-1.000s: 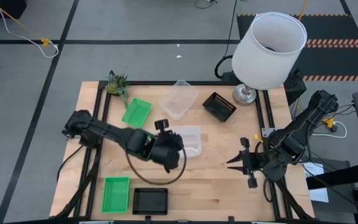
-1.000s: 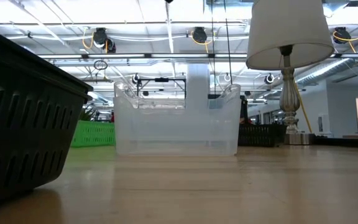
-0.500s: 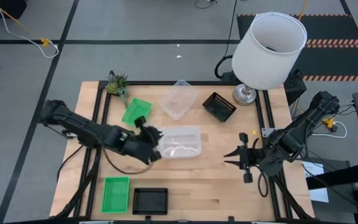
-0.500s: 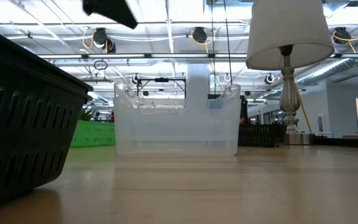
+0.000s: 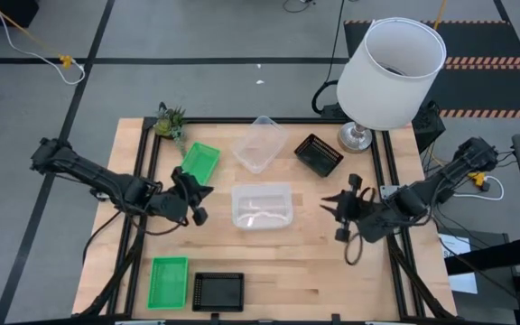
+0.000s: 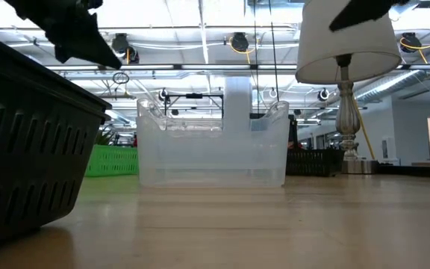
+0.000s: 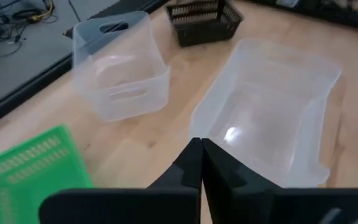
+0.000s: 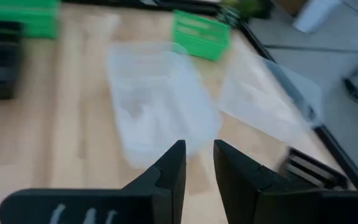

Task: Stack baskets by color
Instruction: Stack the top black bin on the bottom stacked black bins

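Wooden table (image 5: 314, 262), scattered green, black, clear baskets (image 5: 262, 206)

Clear basket (image 5: 262, 206) mid-table between left gripper (image 5: 197, 204) and right gripper (image 5: 335, 218).

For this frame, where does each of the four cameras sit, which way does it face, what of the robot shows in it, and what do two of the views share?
High view: overhead, facing down; both arms, left hand and right hand flank the central clear basket.
Low view: tabletop level, facing across; clear basket central, dark arm parts at top.
Left wrist view: behind the shut left hand, facing that clear basket.
Right wrist view: behind the right hand, fingers parted.
Shared: every view shows the central clear basket.
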You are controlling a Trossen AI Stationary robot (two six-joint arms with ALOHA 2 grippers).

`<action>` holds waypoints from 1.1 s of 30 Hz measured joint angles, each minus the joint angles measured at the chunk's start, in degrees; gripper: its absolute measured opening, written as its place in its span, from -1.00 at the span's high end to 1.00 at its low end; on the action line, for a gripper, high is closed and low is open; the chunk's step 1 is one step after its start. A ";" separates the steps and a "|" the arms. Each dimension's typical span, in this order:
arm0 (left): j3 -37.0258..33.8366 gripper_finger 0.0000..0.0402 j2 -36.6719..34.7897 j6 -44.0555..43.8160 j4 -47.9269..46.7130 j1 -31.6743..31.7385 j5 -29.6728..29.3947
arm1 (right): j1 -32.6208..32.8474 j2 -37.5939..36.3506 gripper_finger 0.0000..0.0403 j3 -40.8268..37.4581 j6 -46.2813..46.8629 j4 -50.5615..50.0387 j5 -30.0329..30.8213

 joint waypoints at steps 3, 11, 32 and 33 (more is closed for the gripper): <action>-0.41 0.91 0.32 -0.01 1.63 -0.05 0.09 | -3.60 0.84 0.62 -1.95 -0.40 -0.41 -0.01; -0.38 0.75 2.78 -0.60 6.19 -1.12 1.07 | -16.08 0.72 0.62 -14.66 -11.63 11.21 -2.63; -0.36 0.71 5.53 -6.20 7.43 -5.27 1.07 | -42.04 0.70 0.24 -29.43 -25.04 32.95 -22.80; -0.36 0.71 5.56 -6.12 7.78 -5.31 1.10 | -42.34 0.70 0.18 -30.37 -25.54 34.44 -22.76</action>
